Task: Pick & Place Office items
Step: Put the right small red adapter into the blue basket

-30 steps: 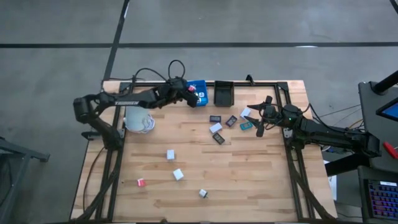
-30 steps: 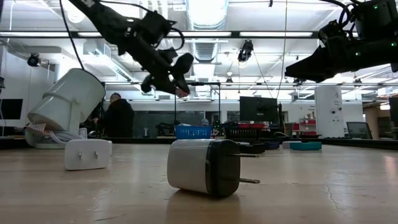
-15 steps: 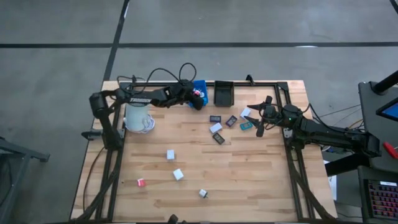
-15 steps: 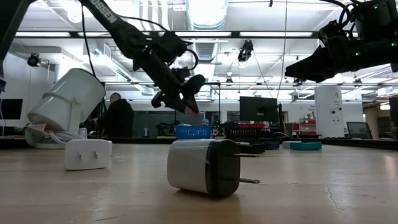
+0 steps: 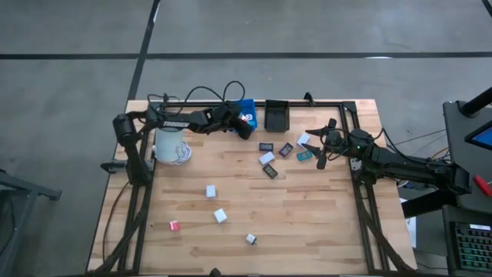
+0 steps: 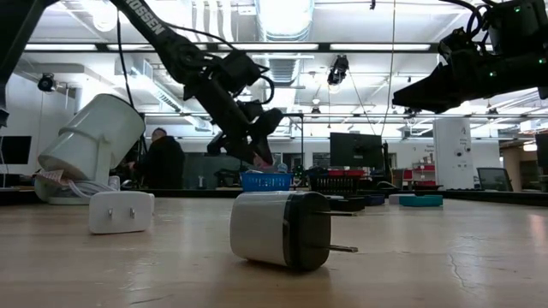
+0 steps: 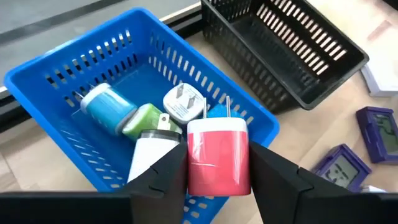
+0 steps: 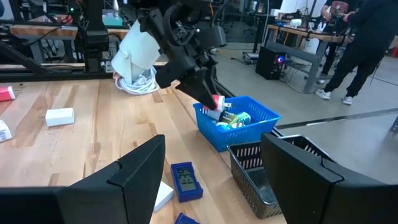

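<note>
One red plug adapter (image 7: 218,157), clamped by the left gripper (image 7: 217,168), hangs over the blue bin (image 7: 62,93) for release; the right gripper (image 8: 211,168) waits partly open.

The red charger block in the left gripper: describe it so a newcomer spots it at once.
Find the blue bin at the table's far edge, beside the black bin. The left gripper hangs over it, shut on the red charger block, prongs pointing up. It is red with a white top; the chargers in the bin are white, blue and green.

A robotics laboratory in an open industrial hall: wooden worktop (image 5: 307,215) on a metal frame over grey concrete floor (image 5: 254,27), exposed ceiling ducts and strip lights (image 6: 282,17), monitors (image 6: 355,150) and benches behind, a person (image 8: 367,43) standing nearby.
</note>
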Robot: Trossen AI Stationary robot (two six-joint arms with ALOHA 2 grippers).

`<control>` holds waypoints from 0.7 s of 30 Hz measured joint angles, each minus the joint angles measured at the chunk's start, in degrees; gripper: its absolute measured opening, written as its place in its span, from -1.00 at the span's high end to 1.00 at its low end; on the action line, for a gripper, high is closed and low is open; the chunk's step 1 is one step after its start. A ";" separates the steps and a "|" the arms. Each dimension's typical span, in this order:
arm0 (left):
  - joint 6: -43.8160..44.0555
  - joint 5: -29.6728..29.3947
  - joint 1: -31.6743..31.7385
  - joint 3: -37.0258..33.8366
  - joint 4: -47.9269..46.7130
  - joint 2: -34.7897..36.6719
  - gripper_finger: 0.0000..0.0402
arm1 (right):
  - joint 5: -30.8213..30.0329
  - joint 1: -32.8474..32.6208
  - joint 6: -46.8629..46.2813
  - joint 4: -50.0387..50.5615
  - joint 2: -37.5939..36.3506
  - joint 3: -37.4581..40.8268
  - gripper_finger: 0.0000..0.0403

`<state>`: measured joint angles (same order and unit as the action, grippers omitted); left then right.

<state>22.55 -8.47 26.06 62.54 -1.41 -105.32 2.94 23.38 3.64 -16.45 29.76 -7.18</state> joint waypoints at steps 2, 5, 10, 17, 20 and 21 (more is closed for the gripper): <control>0.01 0.20 0.00 0.00 -0.05 -0.06 0.23 | -0.01 0.01 0.00 0.01 0.00 0.01 -0.27; 0.00 0.20 0.00 0.00 -0.11 -0.06 0.23 | -0.01 0.00 0.00 0.03 0.00 0.01 -0.27; -0.17 0.22 0.00 -0.04 -0.13 -0.06 0.23 | 0.00 0.00 0.00 0.02 0.00 0.00 -0.27; -1.09 0.39 0.00 -0.04 -0.15 -0.06 0.21 | 0.00 0.00 0.00 0.02 0.00 0.00 -0.27; -1.09 0.39 0.00 -0.04 -0.13 -0.06 0.15 | -0.02 0.01 0.00 0.02 0.00 0.02 -0.27; -1.09 0.38 0.00 -0.07 -0.13 -0.06 0.13 | -0.01 0.01 0.00 0.02 0.00 0.00 -0.27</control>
<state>21.45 -8.09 26.06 62.48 -1.54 -105.38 2.93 23.39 3.64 -16.43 29.76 -7.18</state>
